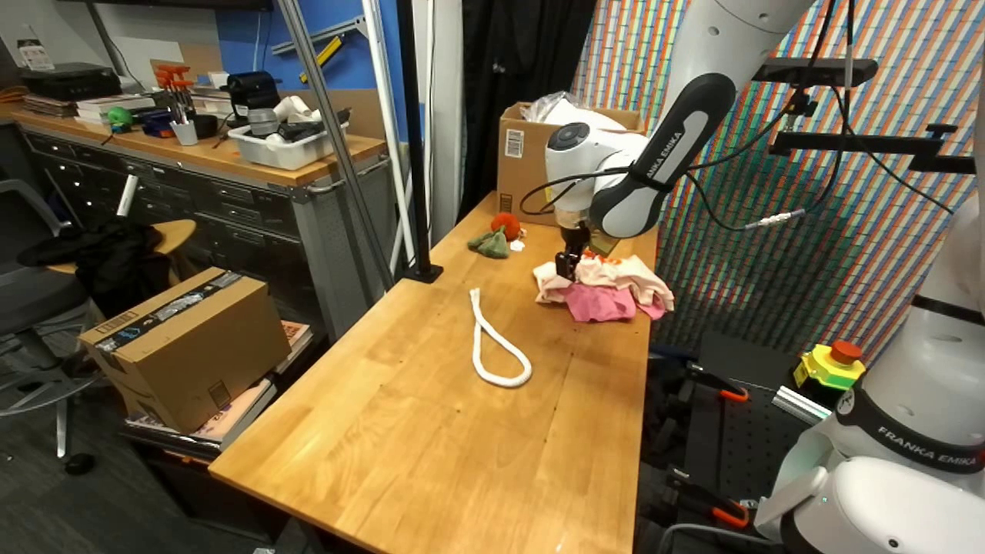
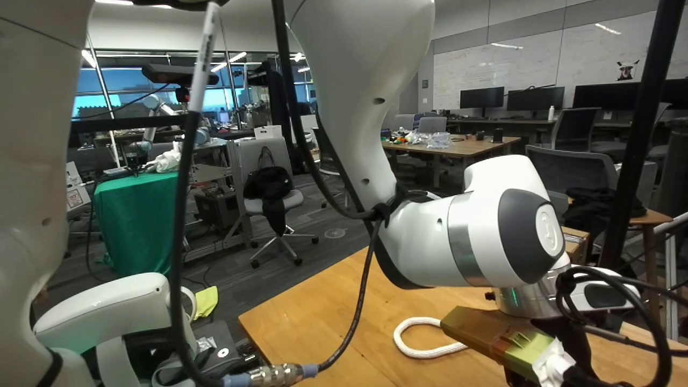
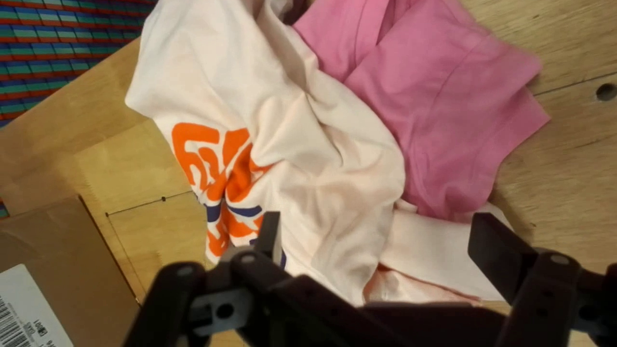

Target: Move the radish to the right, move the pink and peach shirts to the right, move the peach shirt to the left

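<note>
The peach shirt point(image 1: 635, 278), crumpled with an orange and dark print, lies at the table's far end in an exterior view. It fills the middle of the wrist view point(image 3: 328, 168). The pink shirt point(image 1: 600, 303) lies partly under it and shows at the upper right in the wrist view point(image 3: 443, 106). My gripper point(image 1: 568, 265) points down at the peach shirt; its fingers are wide apart in the wrist view point(image 3: 378, 236), with peach cloth below and between them. I cannot tell whether they touch it. The radish point(image 1: 505, 225), red with green leaves, lies beyond the gripper.
A looped white rope point(image 1: 500, 369) lies mid-table, also in an exterior view point(image 2: 424, 338). A cardboard box point(image 1: 523, 165) stands at the far end, near the shirts in the wrist view point(image 3: 53, 241). A black post point(image 1: 415, 192) stands at the table's edge.
</note>
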